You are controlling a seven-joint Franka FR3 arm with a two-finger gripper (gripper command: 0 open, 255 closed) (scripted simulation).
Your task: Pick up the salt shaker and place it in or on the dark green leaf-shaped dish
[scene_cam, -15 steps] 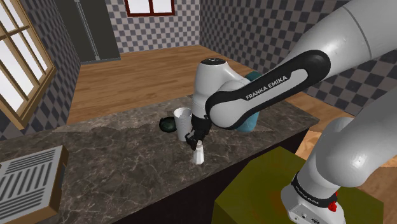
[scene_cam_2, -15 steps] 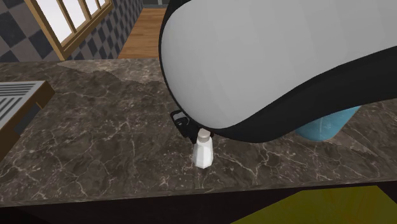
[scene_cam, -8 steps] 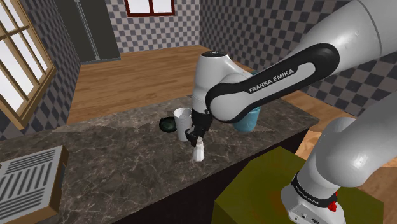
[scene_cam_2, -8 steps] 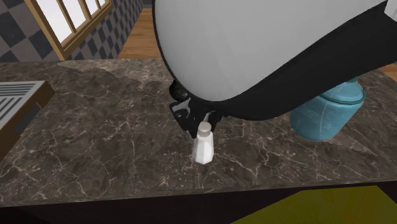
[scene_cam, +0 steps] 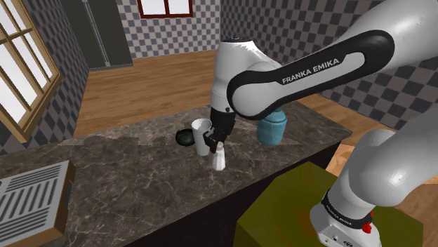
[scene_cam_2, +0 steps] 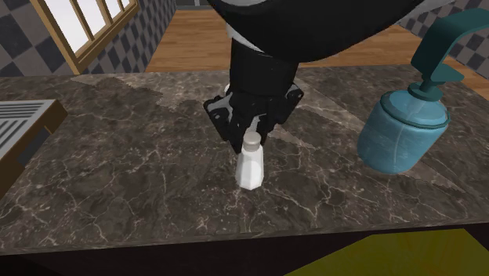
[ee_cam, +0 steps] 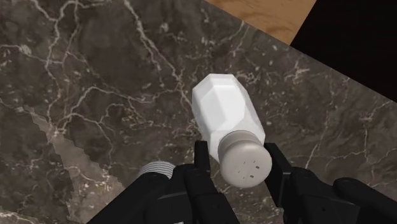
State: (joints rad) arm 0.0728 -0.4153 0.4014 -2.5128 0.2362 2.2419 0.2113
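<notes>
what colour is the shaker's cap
Pale grey cap on a white shaker; the wrist view shows it best.

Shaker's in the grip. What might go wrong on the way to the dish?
1. The gripper clasps the shaker only at its cap, and the body looks tilted in the wrist view; it might swing or slip out.
2. The cup stands close beside the dish, on the shaker's side in the shoulder view; a low carry may knock it.
</notes>
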